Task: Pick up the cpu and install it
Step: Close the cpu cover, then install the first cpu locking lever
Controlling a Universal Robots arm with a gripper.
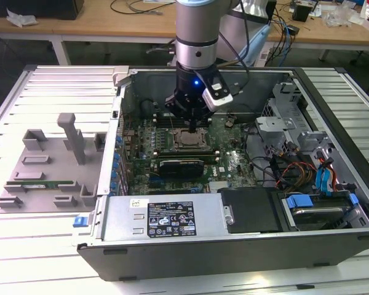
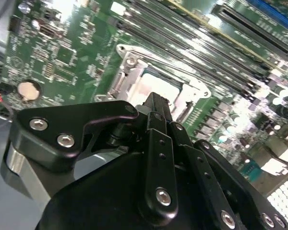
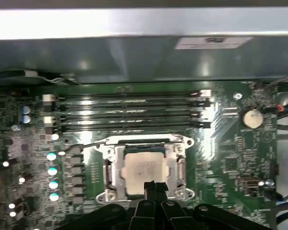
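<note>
First wrist view: my claw [image 3: 152, 184], pinched narrow and empty, hangs just over the cpu [image 3: 142, 165]. Off-centre pressure might skew it in the socket [image 3: 110, 167].

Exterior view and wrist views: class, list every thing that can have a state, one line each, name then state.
cpu: lying flat in the socket
gripper: shut, down at the cpu's edge, contact unclear
memory slots: one filled, the others empty
computer case: on its side, open
memory stick: lying on the grey tray
</note>
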